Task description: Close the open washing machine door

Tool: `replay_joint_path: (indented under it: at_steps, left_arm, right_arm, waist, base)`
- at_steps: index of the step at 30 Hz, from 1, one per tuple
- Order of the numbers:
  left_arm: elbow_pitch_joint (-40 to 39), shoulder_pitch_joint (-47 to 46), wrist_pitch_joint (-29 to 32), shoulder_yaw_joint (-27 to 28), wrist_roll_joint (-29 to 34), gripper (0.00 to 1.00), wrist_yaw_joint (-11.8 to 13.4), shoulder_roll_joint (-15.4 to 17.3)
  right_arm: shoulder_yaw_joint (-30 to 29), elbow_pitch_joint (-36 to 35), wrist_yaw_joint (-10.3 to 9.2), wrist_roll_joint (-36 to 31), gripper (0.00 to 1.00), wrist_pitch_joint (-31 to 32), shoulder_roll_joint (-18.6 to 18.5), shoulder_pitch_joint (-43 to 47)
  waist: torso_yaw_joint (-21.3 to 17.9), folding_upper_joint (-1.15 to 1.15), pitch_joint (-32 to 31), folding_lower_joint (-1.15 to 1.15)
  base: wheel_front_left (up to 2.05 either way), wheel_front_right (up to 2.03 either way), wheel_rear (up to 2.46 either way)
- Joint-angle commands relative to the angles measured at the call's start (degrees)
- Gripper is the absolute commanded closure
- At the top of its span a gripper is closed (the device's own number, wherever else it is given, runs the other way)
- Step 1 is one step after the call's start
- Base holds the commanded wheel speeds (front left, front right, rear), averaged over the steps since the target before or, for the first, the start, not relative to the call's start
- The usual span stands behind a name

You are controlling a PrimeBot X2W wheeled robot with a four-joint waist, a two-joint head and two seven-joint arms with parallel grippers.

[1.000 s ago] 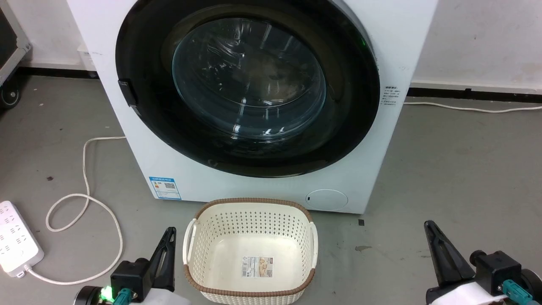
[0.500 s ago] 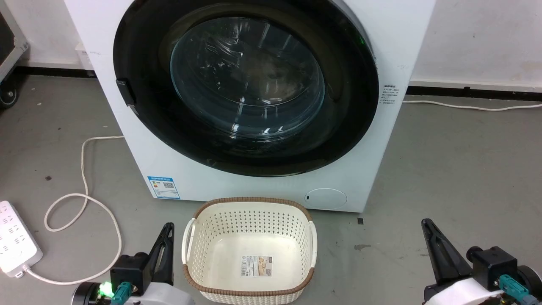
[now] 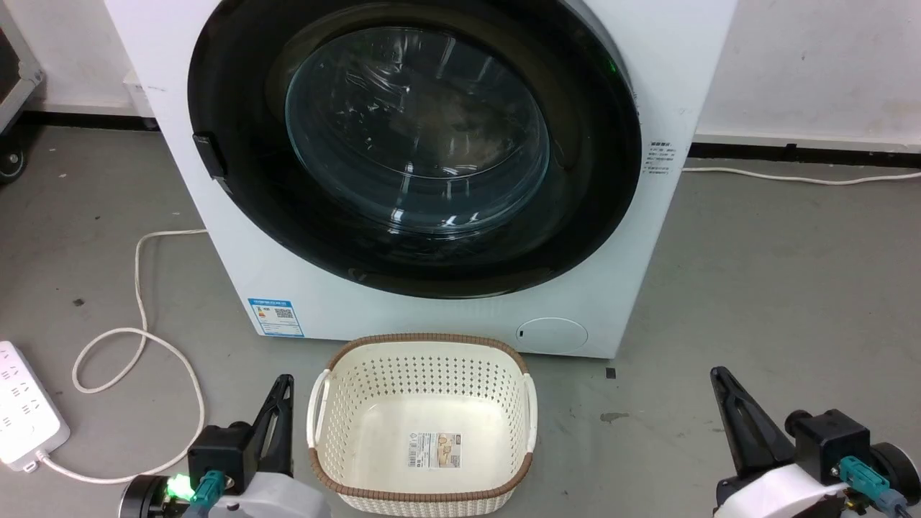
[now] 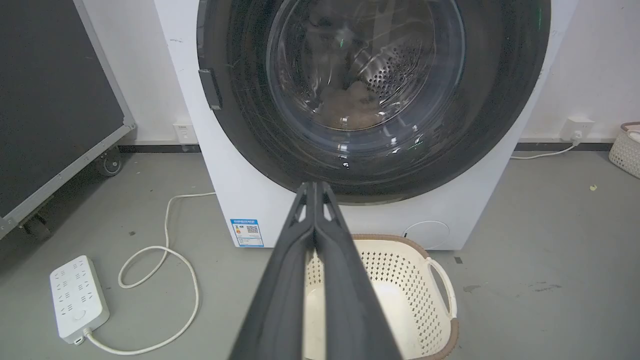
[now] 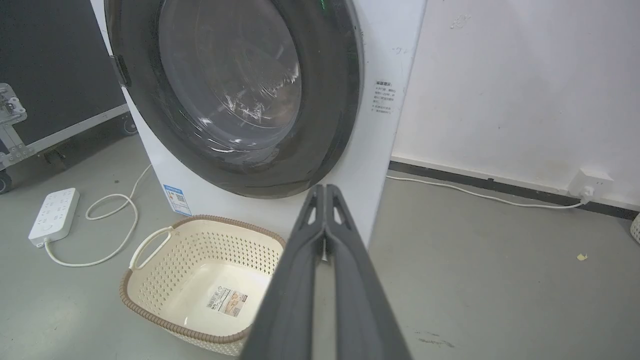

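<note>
Against the wall: one washing machine (image 3: 432, 320) is standing, its one washing machine door (image 3: 414, 129) apparently lying shut.
Hands: two, left hand (image 3: 285, 383) and right hand (image 3: 719, 378), both hovering clenched, empty.
Change: head view is drifting slightly since earlier.

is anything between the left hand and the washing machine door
Nothing visible blocks it. The cream basket sits on the floor beside the left hand, below the washing machine door, which already looks shut.
</note>
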Motion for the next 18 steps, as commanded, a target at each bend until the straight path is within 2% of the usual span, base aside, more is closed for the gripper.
replay_joint_path:
  at_steps: [1, 18]
  left_arm:
    - [-0.2, -1.0, 0.2, 0.2, 0.6, 1.00, 0.3, -0.1]
    - [-0.9, -1.6, 2.2, 0.6, 1.4, 1.00, 1.0, -0.2]
  right_arm:
    - [0.1, -0.4, -0.03, -0.4, 1.00, 0.4, 0.3, -0.7]
    - [0.6, -0.8, -0.04, -0.9, 1.00, 2.4, 0.4, -1.4]
  waist:
    - [0.0, 0.00, 0.0, 0.00]
    - [-0.3, 0.00, 0.3, 0.00]
  base:
    - [0.00, 0.00, 0.00]
    - [0.00, 0.00, 0.00]
